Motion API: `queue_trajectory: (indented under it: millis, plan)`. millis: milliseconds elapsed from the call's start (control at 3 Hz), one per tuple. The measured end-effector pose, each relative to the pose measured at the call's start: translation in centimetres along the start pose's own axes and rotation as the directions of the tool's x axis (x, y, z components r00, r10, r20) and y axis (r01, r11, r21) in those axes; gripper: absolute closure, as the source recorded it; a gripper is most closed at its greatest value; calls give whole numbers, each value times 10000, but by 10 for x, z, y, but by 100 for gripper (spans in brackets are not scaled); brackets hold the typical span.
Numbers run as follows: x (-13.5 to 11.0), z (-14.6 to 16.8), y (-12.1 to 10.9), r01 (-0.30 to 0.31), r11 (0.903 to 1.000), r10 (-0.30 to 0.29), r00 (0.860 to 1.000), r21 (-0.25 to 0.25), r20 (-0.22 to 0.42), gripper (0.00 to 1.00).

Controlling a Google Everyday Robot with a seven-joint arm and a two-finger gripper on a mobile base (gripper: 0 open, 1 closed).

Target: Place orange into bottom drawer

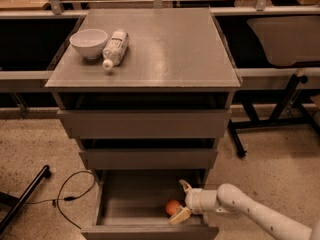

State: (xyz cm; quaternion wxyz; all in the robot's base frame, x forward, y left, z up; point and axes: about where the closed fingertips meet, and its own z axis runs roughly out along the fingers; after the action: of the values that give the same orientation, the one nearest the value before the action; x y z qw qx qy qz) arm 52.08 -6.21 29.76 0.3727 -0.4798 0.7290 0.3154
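Note:
The orange [173, 206] lies on the floor of the bottom drawer [115, 204], which is pulled out of the grey cabinet, toward its front right. My gripper [181, 200] reaches into the drawer from the right, just right of the orange. It is open: one fingertip [185, 185] sits above and behind the orange, and the other [179, 215] is low at the drawer's front, touching or nearly touching the fruit. The orange is not clamped between them.
On the cabinet top [170, 49] stand a white bowl [89, 42] and a lying plastic bottle [115, 47]. The two upper drawers [145, 124] are partly out. A black cable [70, 196] and a stand leg [25, 196] lie on the floor at left; table legs [260, 124] at right.

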Motion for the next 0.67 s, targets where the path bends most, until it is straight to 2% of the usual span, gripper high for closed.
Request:
queue_trajectory:
  millis: [333, 667]
  plan:
    - [-23, -38, 19, 302, 9993, -292, 9987, 239, -416, 0]
    - [-39, -73, 28, 500, 9974, -463, 9964, 518, -710, 0]
